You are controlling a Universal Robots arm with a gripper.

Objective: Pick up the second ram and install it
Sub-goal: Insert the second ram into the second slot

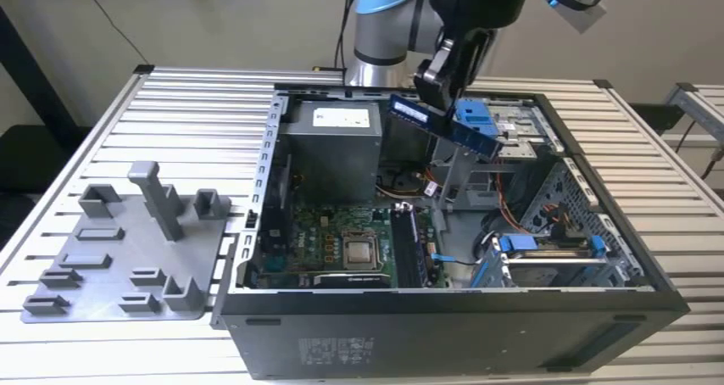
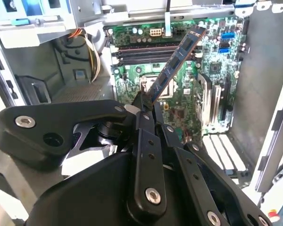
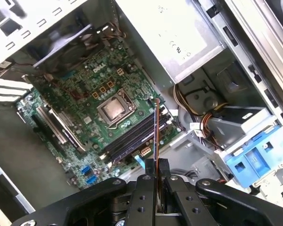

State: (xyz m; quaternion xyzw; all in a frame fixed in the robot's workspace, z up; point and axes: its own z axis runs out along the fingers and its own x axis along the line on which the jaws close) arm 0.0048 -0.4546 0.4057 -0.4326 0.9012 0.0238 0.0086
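Second wrist view: second ram pinched between fingers, over motherboard.

- A table of pale metal slats is carrying everything, its ribs running across the exterior view from left to right
- A grey fixture plate (several upright posts, the tallest toward its far edge) is lying flat on the slats at the exterior view's left
- An open black computer case is lying on its side just beside the plate, at the exterior view's right
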